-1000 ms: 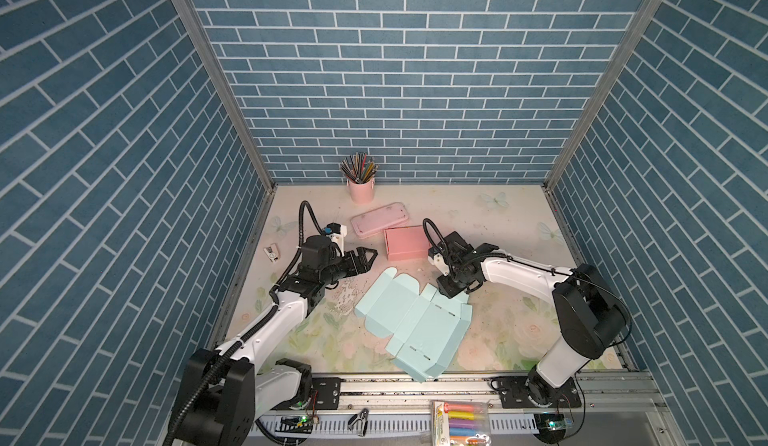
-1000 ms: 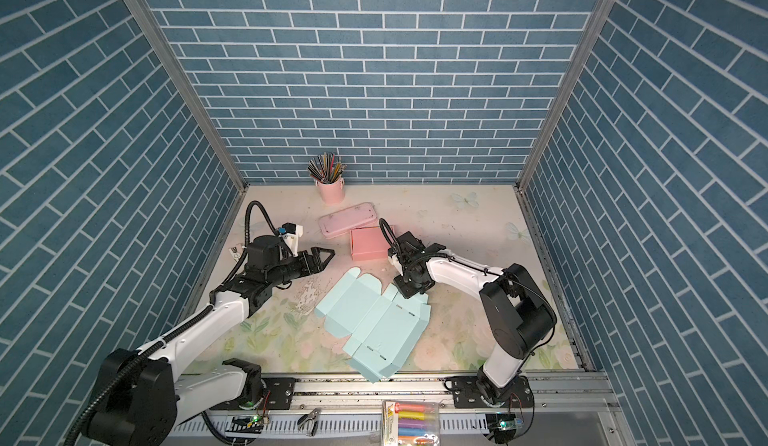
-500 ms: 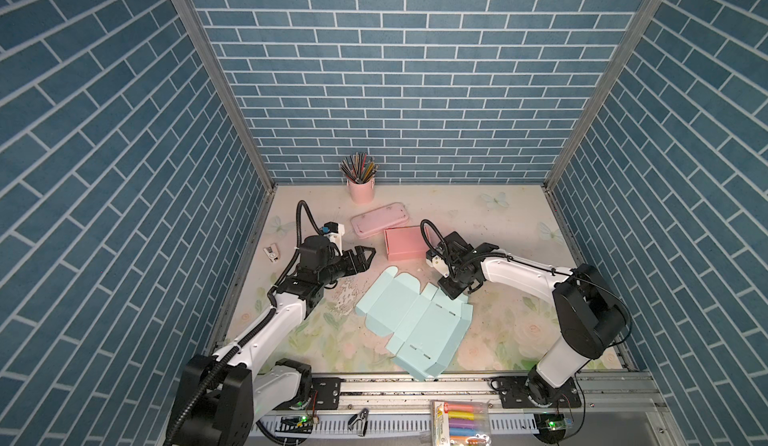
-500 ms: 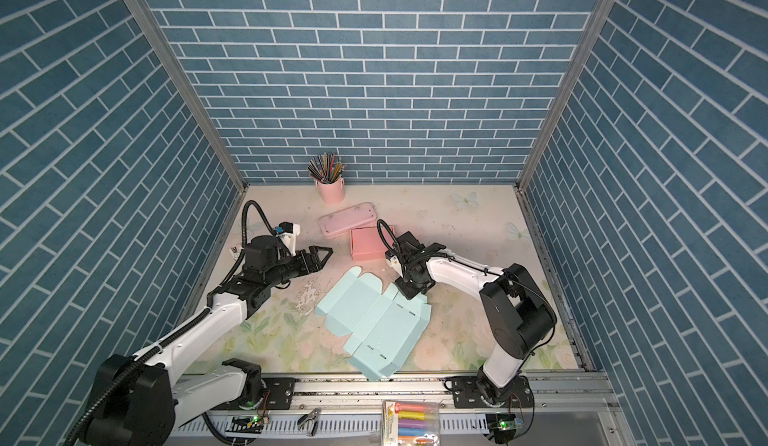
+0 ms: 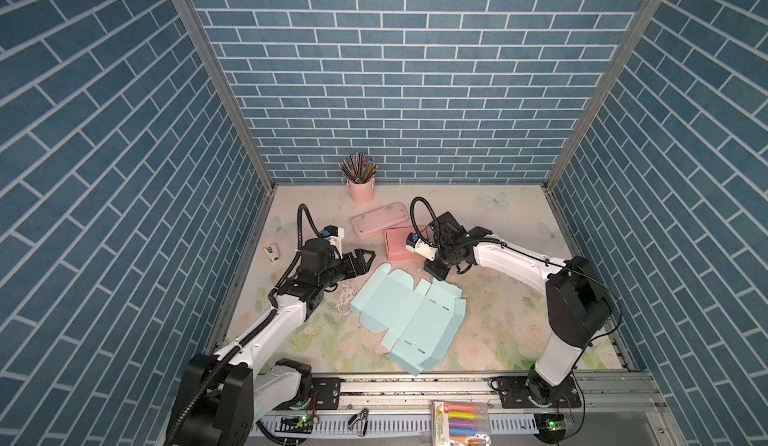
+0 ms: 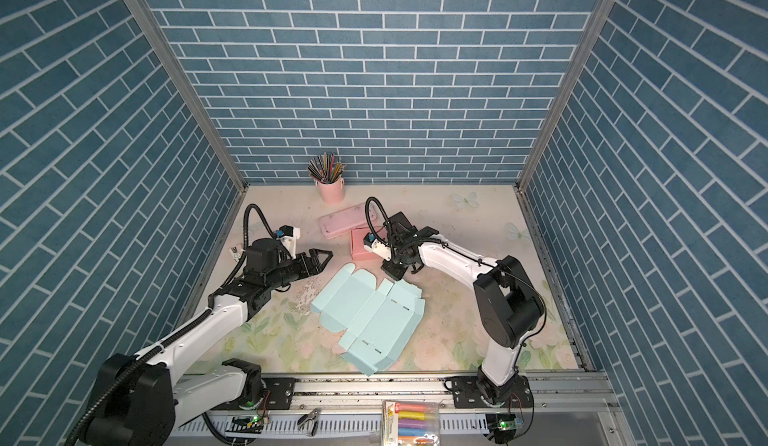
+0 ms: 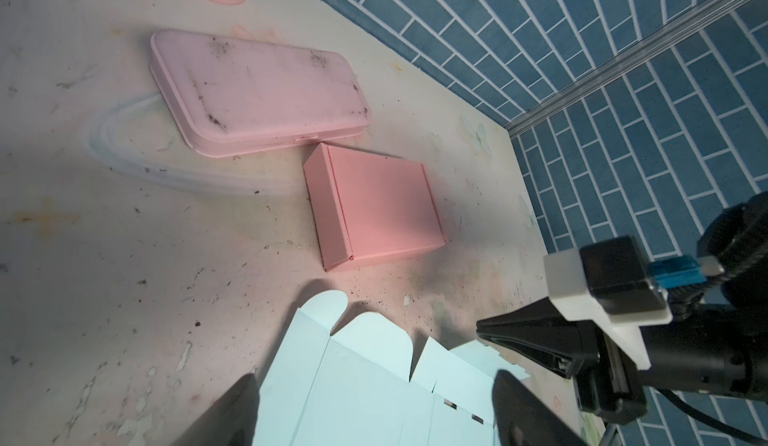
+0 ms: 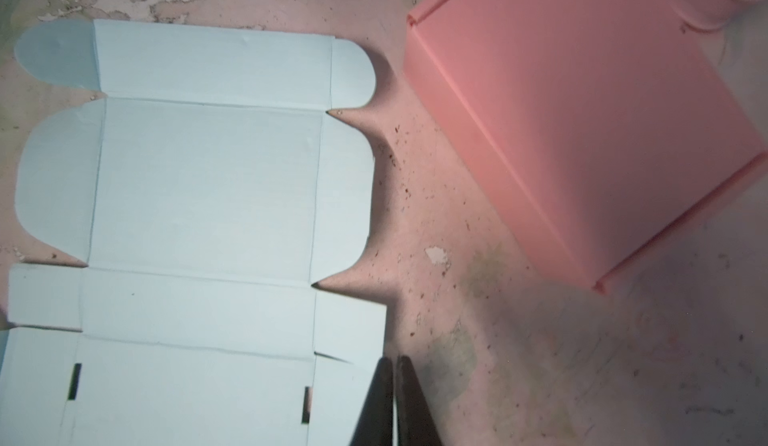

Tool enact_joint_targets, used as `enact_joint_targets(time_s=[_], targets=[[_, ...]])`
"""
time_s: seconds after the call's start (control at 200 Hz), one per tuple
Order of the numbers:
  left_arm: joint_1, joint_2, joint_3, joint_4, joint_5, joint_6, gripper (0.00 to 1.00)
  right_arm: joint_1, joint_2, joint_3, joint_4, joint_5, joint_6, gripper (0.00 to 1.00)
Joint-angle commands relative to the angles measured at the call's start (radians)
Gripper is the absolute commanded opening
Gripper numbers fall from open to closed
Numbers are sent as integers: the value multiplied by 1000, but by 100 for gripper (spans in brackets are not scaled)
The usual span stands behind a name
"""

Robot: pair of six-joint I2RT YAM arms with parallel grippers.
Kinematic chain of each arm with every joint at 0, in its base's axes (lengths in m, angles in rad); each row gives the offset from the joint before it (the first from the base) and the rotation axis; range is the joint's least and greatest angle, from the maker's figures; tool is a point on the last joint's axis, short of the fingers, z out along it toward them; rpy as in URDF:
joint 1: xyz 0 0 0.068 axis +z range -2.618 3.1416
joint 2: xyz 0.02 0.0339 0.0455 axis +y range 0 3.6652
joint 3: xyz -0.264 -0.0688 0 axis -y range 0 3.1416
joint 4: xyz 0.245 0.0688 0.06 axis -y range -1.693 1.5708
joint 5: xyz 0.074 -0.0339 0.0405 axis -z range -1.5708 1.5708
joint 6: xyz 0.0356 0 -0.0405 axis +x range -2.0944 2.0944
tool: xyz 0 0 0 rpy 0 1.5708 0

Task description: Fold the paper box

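Note:
The paper box (image 5: 409,319) (image 6: 370,319) is a light blue blank lying unfolded and flat in the middle of the table. My left gripper (image 5: 362,262) (image 6: 321,259) hovers open just left of the blank's far corner. The blank's rounded flaps (image 7: 374,381) show between its spread fingers. My right gripper (image 5: 438,274) (image 6: 395,275) points down at the blank's far right corner flap. It is shut, with its tips (image 8: 392,360) in the air above the edge of that small flap (image 8: 353,332). No paper is pinched between them.
A closed pink box (image 5: 401,246) (image 8: 582,132) sits just behind the blank, under the right wrist. A pink pencil case (image 5: 378,224) (image 7: 257,91) and a pink cup of pencils (image 5: 361,190) stand farther back. A small white item (image 5: 272,253) lies by the left wall.
The right gripper's jaws have closed above the edge of the corner flap. The left arm has hardly moved and stays open.

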Motion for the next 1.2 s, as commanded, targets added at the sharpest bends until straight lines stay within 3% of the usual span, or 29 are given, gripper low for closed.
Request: enact_joint_targets(time_s=[0.0, 0.18, 0.345, 0.435, 0.575, 1.02, 1.095, 1.195], targets=[[7, -20, -31, 0, -13, -12, 88, 12, 67, 57, -58, -8, -135, 7], [7, -30, -29, -16, -14, 2, 88, 16, 42, 104, -61, -61, -88, 12], [7, -22, -20, -18, -6, 13, 88, 3, -32, 59, -55, -13, 53, 28], [8, -11, -20, -6, -2, 11, 88, -40, -52, 32, -84, -64, 127, 43], [7, 11, -12, 9, 11, 11, 88, -80, -76, -27, -110, -56, 187, 55], [5, 36, -2, 27, 18, 5, 88, -122, -91, -146, -132, -96, 153, 58], [7, 38, -1, 32, 21, 0, 88, -117, -72, -149, -131, -104, 137, 54], [7, 38, 5, 22, 21, 2, 88, -108, -47, -139, -136, -94, 119, 41]])
